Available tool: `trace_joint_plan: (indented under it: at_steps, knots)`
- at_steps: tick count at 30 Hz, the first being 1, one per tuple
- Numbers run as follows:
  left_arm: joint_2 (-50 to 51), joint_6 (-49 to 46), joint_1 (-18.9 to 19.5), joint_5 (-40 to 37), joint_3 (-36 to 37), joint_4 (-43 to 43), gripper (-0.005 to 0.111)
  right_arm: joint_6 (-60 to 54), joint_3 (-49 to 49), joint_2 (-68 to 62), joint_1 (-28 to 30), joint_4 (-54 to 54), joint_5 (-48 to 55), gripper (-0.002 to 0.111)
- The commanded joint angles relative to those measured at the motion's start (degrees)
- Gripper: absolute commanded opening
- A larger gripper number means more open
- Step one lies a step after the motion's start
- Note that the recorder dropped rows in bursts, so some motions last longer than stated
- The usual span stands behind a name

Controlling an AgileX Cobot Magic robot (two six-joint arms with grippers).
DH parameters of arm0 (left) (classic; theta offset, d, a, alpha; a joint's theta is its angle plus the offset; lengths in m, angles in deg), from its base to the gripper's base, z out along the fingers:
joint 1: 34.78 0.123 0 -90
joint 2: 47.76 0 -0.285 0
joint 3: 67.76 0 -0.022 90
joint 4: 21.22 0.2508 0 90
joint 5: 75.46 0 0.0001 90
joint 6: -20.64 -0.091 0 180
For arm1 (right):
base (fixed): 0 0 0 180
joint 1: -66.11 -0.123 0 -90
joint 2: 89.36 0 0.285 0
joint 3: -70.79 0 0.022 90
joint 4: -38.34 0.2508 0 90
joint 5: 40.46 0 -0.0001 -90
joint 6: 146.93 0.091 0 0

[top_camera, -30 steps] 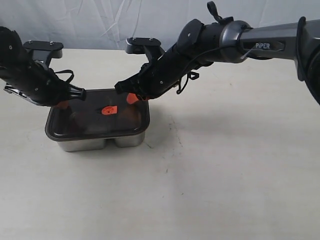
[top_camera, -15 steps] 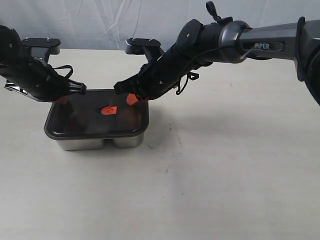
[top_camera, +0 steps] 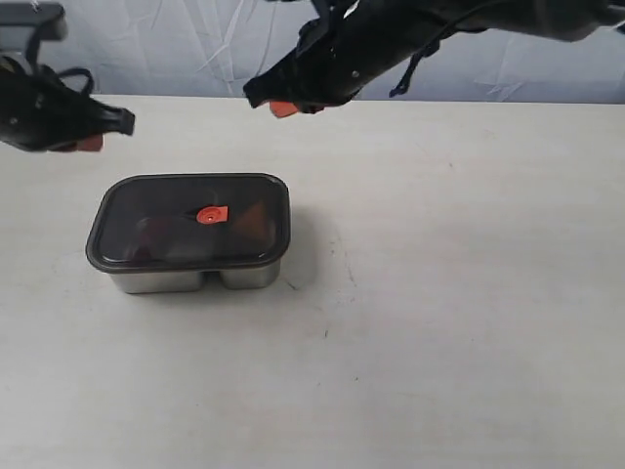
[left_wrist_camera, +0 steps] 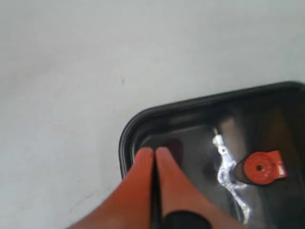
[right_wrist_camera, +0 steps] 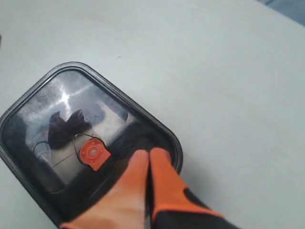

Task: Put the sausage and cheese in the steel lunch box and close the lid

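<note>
The steel lunch box (top_camera: 186,278) stands on the table with the dark lid (top_camera: 146,200) lying flat on it, its orange-red valve (top_camera: 210,215) at the centre. Dim dark shapes show through the lid (right_wrist_camera: 66,126); the sausage and cheese cannot be told apart under it. My left gripper (top_camera: 86,144) hangs above and left of the box, shut with nothing in it, its orange fingertips (left_wrist_camera: 155,153) over a lid corner (left_wrist_camera: 131,133). My right gripper (top_camera: 283,108) is raised behind the box, shut and empty, fingertips (right_wrist_camera: 149,155) over the lid rim (right_wrist_camera: 174,143).
The pale table (top_camera: 459,293) stretches to the right and front of the box. A light blue cloth backdrop (top_camera: 176,49) hangs behind the table's far edge.
Both grippers have lifted off the lid's back edge and drawn up and away, the left one to the left, the right one back. The lid stays on the box.
</note>
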Motion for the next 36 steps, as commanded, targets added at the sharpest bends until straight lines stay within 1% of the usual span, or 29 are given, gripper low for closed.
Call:
trace_joint_plan:
  at_steps: [1, 5, 7, 10, 13, 16, 17, 19, 22, 26, 28, 29, 30, 33, 36]
  knots:
    - [-14.78, 0.01, 0.03, 0.78, 4.54, -0.89, 0.0, 1.03, -9.58, 10.98, 2.2, -3.13, -4.01, 0.0]
    - [-29.07, 0.19, 0.03, 0.78, 11.47, -3.99, 0.0, 1.03, -25.01, 23.19, 3.73, -3.22, -6.99, 0.0]
    - [-37.5, -0.41, 0.03, 0.78, 15.51, -6.01, 0.0, 1.13, -33.72, 31.42, 3.73, -2.77, -8.47, 0.0]
    - [-49.44, -1.52, 0.03, -0.72, 20.26, -7.23, 0.0, 3.52, -44.19, 44.59, 3.73, -1.38, -11.1, 0.0]
    - [-59.26, -1.52, 0.03, -3.68, 23.22, -6.81, 0.0, 6.44, -51.88, 55.65, 3.73, -1.81, -14.28, 0.0]
    - [-66.31, -1.52, 0.03, -4.71, 25.18, -6.81, 0.0, 7.38, -56.11, 63.86, 3.73, -2.95, -17.47, 0.0]
    - [-69.19, -1.52, 0.03, -7.3, 25.89, -6.57, 0.0, 8.63, -57.67, 67.45, 3.73, -2.95, -19.39, 0.0]
    - [-72.1, -1.52, 0.03, -10.6, 25.95, -6.57, 0.0, 11.35, -59.18, 71.4, 3.73, -1.72, -19.64, 0.0]
    - [-73.37, -1.52, 0.03, -10.73, 25.95, -6.39, 0.0, 11.46, -59.2, 73.08, 3.73, 1.32, -17.4, 0.0]
    - [-73.5, -1.52, 0.03, -10.73, 25.95, -6.39, 0.0, 11.46, -59.2, 73.78, 3.73, 1.43, -17.16, 0.0]
    - [-73.5, -1.52, 0.03, -10.73, 25.95, -6.39, 0.0, 9.54, -58.91, 73.75, 3.73, -3.52, -17.92, 0.0]
    - [-73.5, -1.52, 0.03, -10.73, 25.95, -6.39, 0.0, 10.01, -58.96, 74.6, 3.73, -5.74, -20.07, 0.0]
    - [-73.5, -1.52, 0.03, -10.73, 25.95, -6.39, 0.0, 10.14, -59.3, 75.33, 4.28, -6.04, -21.09, 0.0]
    - [-73.48, -1.52, 0.03, -10.84, 25.95, -5.55, 0.0, 10.14, -62.31, 79.09, 10.16, -7.48, -21.39, 0.0]
    - [-73.48, -1.52, 0.03, -10.84, 25.95, -5.36, 0.0, 9.94, -70.23, 87.12, 20.06, -8.32, -21.71, 0.0]
